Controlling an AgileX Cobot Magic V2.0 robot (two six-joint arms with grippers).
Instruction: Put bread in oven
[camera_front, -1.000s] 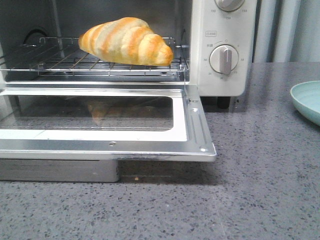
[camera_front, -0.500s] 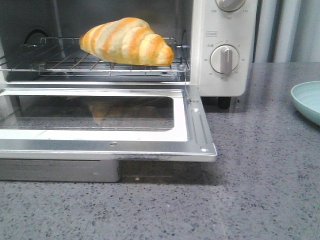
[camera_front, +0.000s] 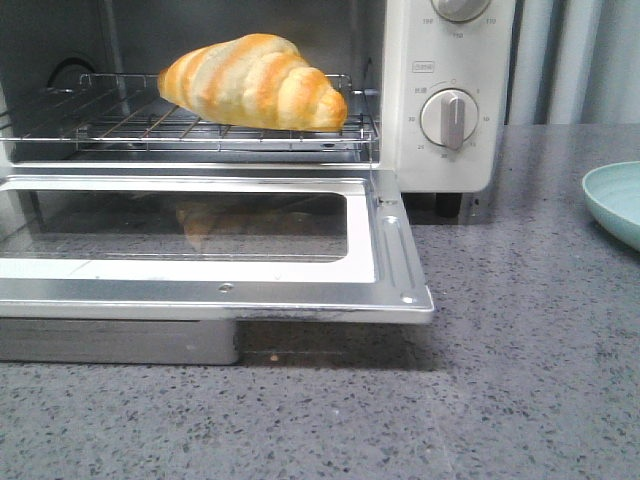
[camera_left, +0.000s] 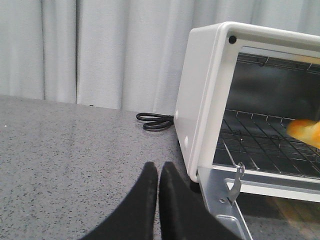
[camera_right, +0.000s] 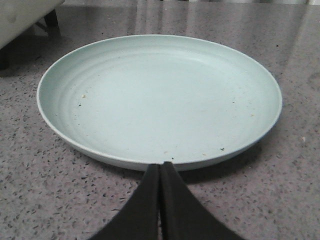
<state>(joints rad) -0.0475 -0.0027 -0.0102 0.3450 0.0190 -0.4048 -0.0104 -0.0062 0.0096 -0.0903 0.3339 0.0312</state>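
The bread (camera_front: 252, 82), a striped golden and cream roll, lies on the wire rack (camera_front: 130, 128) inside the cream-white oven (camera_front: 440, 100). The oven's glass door (camera_front: 200, 245) hangs down flat, fully open. A tip of the bread (camera_left: 306, 131) shows in the left wrist view. My left gripper (camera_left: 158, 167) is shut with nothing in it, low over the counter beside the oven's (camera_left: 200, 100) outer side wall. My right gripper (camera_right: 160, 166) is shut and empty too, just short of a pale green plate's rim. Neither gripper appears in the front view.
A pale green plate (camera_right: 160, 97) lies on the grey speckled counter, right of the oven, also seen as the plate's edge (camera_front: 612, 200). A black power cord (camera_left: 156, 120) coils behind the oven. Pale curtains hang at the back.
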